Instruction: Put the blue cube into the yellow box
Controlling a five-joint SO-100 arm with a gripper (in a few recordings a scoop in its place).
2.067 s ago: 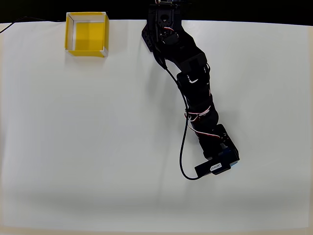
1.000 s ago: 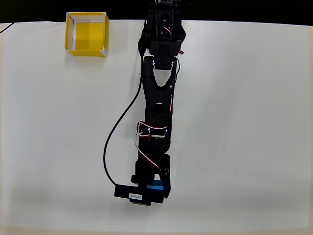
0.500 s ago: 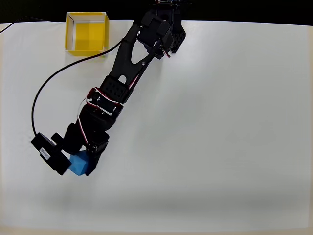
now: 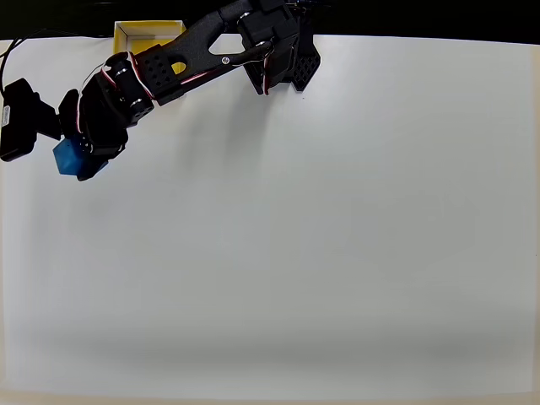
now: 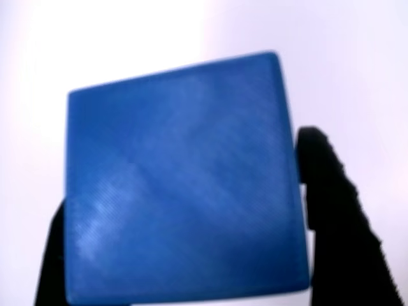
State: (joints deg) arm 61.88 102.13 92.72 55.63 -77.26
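My gripper (image 4: 78,156) is shut on the blue cube (image 4: 71,159) at the far left of the overhead view, held above the white table. In the wrist view the blue cube (image 5: 182,185) sits square between my two black fingers (image 5: 335,191), one on each side. The yellow box (image 4: 143,31) stands at the back left edge of the table, up and to the right of the cube. My black arm (image 4: 181,59) crosses over it and hides most of it.
The white table (image 4: 321,236) stretches wide to the right and front. The arm's base (image 4: 283,51) is at the back centre. A black camera block (image 4: 18,131) on my wrist hangs over the table's left edge.
The arm has swung from the front of the table round to the back left, carrying the blue cube with it. It now reaches over the yellow box.
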